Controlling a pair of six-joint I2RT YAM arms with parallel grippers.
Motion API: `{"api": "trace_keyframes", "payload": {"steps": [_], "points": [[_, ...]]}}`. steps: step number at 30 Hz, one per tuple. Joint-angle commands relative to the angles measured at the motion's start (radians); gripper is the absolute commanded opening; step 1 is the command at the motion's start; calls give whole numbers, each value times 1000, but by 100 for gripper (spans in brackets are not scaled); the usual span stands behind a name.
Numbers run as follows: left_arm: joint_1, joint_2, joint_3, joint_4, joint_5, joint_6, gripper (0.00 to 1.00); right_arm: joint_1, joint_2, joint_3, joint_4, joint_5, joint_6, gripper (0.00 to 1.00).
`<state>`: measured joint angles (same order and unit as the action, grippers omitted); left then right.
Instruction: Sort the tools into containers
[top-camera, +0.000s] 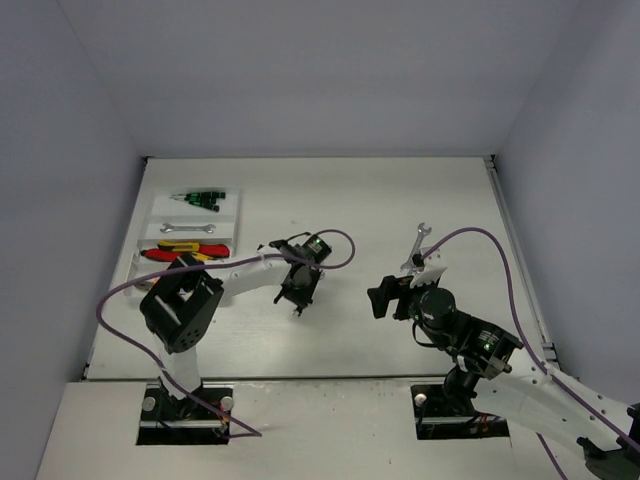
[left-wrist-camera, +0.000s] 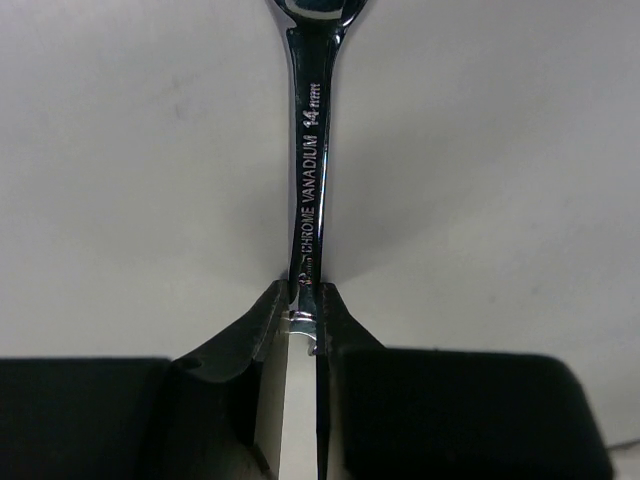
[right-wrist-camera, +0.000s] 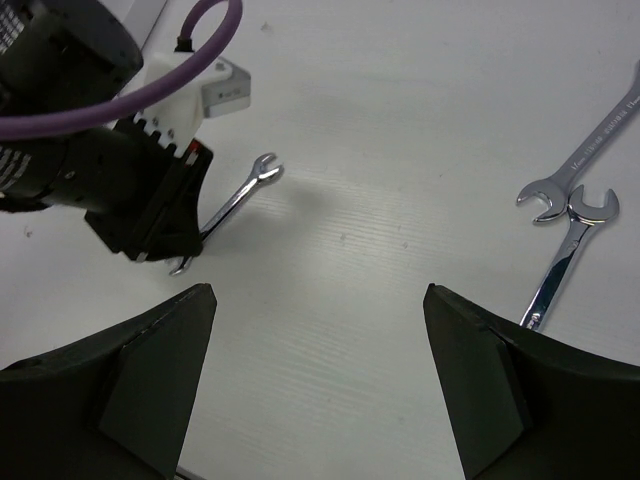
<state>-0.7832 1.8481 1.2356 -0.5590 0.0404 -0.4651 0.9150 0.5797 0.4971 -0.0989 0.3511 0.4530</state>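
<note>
- While the left gripper (left-wrist-camera: 303, 318) is clamped on a silver wrench (left-wrist-camera: 308, 150) by its shank, that tool is mid-table, right of the white tray (top-camera: 232, 215).
- Right gripper (right-wrist-camera: 318, 300): fingers spread wide, holding nothing.
- Tray holds screwdrivers (top-camera: 200, 199), a small wrench (top-camera: 188, 228) and pliers (top-camera: 186, 251).
- Loose wrench (right-wrist-camera: 560, 262) on the table, head touching a second wrench (right-wrist-camera: 590, 145).

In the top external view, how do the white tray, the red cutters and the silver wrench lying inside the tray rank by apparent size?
1. white tray, by far the largest
2. red cutters
3. silver wrench, shorter and thinner than the cutters
</note>
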Motion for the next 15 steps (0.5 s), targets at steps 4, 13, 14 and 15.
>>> {"api": "trace_keyframes", "payload": {"steps": [4, 13, 14, 15], "points": [[-24, -139, -75, -183, -26, -81, 22, -6, 29, 9, 38, 25, 13, 83], [-20, -45, 82, -217, -69, -63, 28, -5, 14, 16, 38, 4, 19, 83], [-17, -29, 98, -217, -64, -55, 28, -5, 8, 14, 38, 2, 20, 83], [-15, -14, 112, -217, -56, -49, 28, -5, 2, 12, 38, 1, 22, 83]]}}
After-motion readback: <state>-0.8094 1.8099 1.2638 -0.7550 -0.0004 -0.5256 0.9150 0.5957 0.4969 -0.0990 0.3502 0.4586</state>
